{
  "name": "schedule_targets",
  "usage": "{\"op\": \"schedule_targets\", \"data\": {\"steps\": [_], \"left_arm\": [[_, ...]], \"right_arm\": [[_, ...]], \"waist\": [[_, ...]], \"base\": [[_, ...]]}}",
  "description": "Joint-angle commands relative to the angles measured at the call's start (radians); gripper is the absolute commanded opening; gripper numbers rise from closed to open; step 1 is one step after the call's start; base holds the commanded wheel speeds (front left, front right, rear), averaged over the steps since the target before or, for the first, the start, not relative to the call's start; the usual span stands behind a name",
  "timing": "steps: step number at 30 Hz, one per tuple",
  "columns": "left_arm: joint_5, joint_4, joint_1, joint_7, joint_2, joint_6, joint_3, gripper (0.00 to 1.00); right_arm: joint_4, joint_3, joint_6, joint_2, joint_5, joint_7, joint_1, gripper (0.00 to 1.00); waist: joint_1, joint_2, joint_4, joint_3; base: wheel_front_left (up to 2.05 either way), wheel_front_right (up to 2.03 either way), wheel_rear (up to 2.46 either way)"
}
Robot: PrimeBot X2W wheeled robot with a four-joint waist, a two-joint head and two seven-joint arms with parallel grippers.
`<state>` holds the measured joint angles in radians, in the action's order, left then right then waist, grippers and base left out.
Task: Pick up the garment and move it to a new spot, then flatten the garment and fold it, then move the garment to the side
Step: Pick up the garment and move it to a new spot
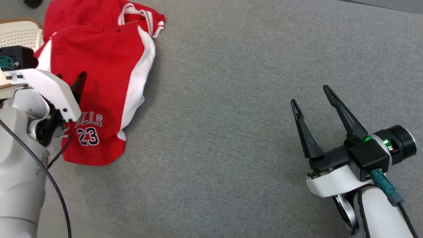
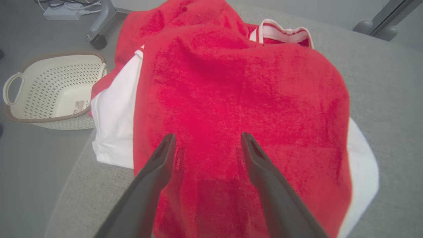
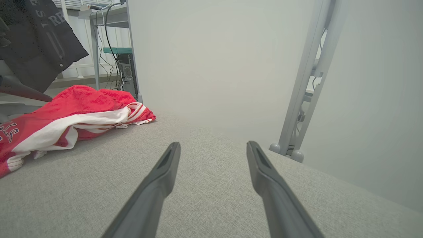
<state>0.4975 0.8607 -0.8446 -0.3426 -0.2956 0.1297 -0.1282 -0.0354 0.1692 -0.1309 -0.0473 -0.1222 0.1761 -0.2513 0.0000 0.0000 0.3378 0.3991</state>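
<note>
Grey woven cloth is covering a wide, flat surface, which is taking up most of the head view. A pale wall is standing behind it in the right wrist view, and a grey metal stand is rising just past the far edge.

A red garment with white side panels is lying crumpled at the surface's far left. It is bunched into loose folds rather than spread flat. Part of a team name and the number 23 are showing in dark letters on its near end. A white-trimmed opening is lying at the far end, and one white panel is reaching the left edge of the surface.

The left gripper is hanging over the middle of the garment with its jaws spread wide. Nothing is sitting between them. Both dark fingers are pointing at the red cloth and casting faint shadows on it. Whether the tips are touching the cloth cannot be told.

The right gripper is hovering low over bare grey cloth at the right, well apart from the garment. Its jaws are also spread wide and gripping nothing.

A cream perforated basket with a brown rim is sitting on the floor just beside the garment's end of the surface.
</note>
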Motion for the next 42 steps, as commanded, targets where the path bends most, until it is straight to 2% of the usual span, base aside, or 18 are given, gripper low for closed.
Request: {"op": "schedule_targets", "data": {"steps": [1,10,17,18,20,34,42], "left_arm": [[0.006,0.008,-0.018,-0.005,-0.015,0.0,-0.003,1.0],[0.044,0.11,-0.081,-0.064,-0.061,0.001,-0.081,1.0],[0.056,0.182,-0.118,-0.083,-0.073,0.001,-0.106,1.0],[0.056,0.194,-0.123,-0.086,-0.073,0.001,-0.107,0.91],[0.057,0.209,-0.133,-0.083,-0.069,0.001,-0.113,0.0],[0.089,0.209,-0.111,0.025,-0.061,0.001,-0.171,0.0],[0.138,0.145,-0.063,0.167,-0.062,0.001,-0.192,0.0]], "right_arm": [[-0.005,0.0,0.0,-0.006,-0.001,-0.001,-0.012,1.0],[-0.003,0.007,0.0,-0.006,-0.001,0.012,-0.033,1.0],[0.003,0.007,0.0,-0.006,-0.003,0.019,-0.045,1.0],[0.004,0.006,0.0,-0.006,-0.002,0.021,-0.045,1.0],[0.007,0.004,0.0,-0.006,-0.001,0.022,-0.047,1.0],[0.042,-0.009,0.0,-0.006,0.012,0.038,-0.024,1.0],[0.067,-0.008,0.0,-0.006,0.035,0.05,0.018,1.0]], "waist": [[0.0,0.0,-0.015,0.015],[0.0,0.0,-0.05,0.065],[0.0,0.0,-0.065,0.083],[0.0,0.0,-0.066,0.083],[0.0,0.0,-0.067,0.082],[0.0,0.0,-0.038,0.002],[0.0,0.0,-0.013,-0.093]], "base": [[0.0,0.0,0.0],[0.0,0.0,0.0],[0.0,0.0,0.0],[0.0,0.0,0.0],[0.0,0.0,0.0],[0.0,0.0,0.0],[0.0,0.0,0.0]]}}
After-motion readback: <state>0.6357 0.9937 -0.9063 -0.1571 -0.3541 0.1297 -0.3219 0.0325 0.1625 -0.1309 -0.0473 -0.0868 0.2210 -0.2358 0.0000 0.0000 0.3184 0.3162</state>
